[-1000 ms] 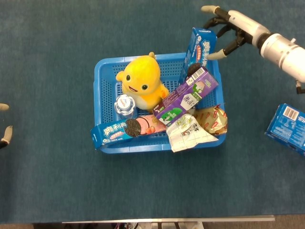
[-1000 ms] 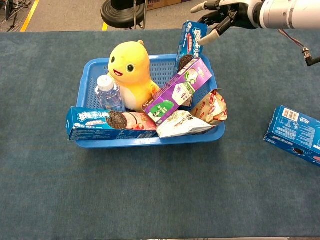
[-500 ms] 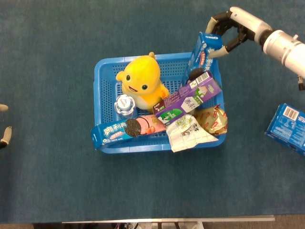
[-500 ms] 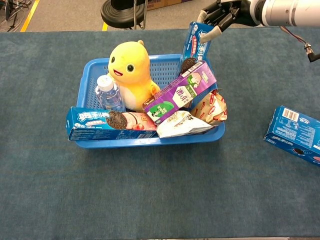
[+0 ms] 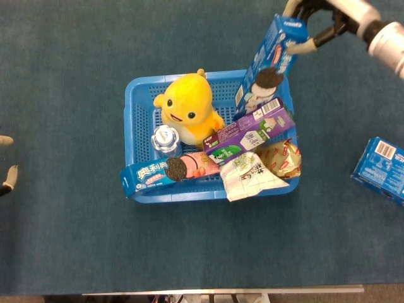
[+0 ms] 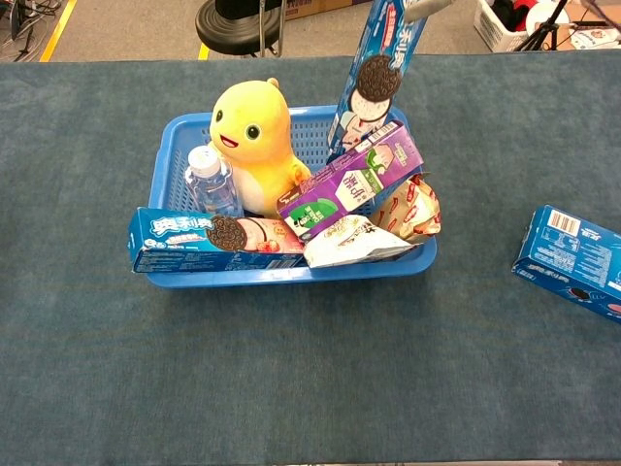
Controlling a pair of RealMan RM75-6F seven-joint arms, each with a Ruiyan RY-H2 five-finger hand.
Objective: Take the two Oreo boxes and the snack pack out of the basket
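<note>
While the blue-carpeted table [image 5: 76, 76] carries everything, the largest thing on it is the blue basket [image 5: 140, 120], packed with a yellow plush duck [image 5: 189, 107], a purple carton [image 5: 249, 131], a small water bottle [image 5: 165, 139], a white snack pack [image 5: 251, 177] and a brown snack bag [image 5: 284, 158] at its right front corner. One long Oreo box [image 5: 167, 172] lies along the basket's front rim, touching the plush. A second tall Oreo box [image 5: 270, 63] stands tilted at the back right corner, its lower end just above the purple carton; the right hand [image 5: 315, 22] grips its top end, fingers curled round it. Half a second ago that box sat lower, its cookie picture down by the rim; it has been lifted, and the cookie picture now shows well above the basket wall in the chest view. Another blue box [image 5: 382, 169] lies on the table well to the right. Only fingertips of the left hand [image 5: 6, 170] show at the edge, spread apart and holding nothing.
</note>
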